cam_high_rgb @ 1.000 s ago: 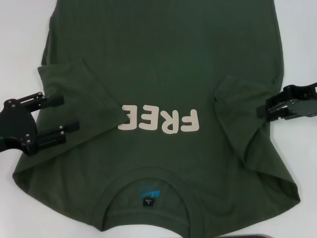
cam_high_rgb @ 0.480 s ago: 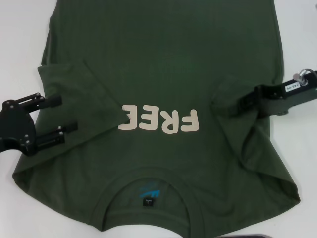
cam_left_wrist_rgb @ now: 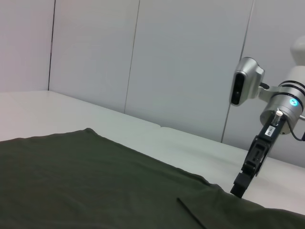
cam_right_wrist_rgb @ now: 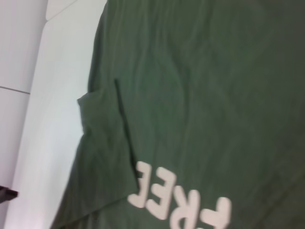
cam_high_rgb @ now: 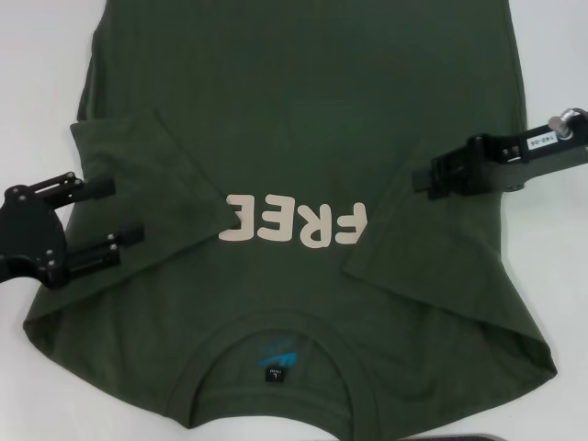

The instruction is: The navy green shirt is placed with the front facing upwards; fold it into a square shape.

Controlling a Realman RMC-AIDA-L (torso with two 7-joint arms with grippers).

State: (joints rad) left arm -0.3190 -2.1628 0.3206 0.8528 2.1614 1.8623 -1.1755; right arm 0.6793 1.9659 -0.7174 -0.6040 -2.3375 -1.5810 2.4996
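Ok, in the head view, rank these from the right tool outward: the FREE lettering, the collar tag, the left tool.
1. FREE lettering: on the navy green shirt, nearest the right tool, just toward the robot's left of it.
2. Collar tag: inside the neckline at the shirt's near edge.
3. Left tool: farthest, over the shirt's opposite, folded-in sleeve.

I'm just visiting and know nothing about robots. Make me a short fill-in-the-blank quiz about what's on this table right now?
1. The cream letters on the green shirt spell ____.
2. The shirt's collar lies at the edge ____ to the robot.
3. The left gripper has its fingers ____.
4. The right gripper is over the shirt's ____ sleeve.

Missing words: FREE; nearest; open; right
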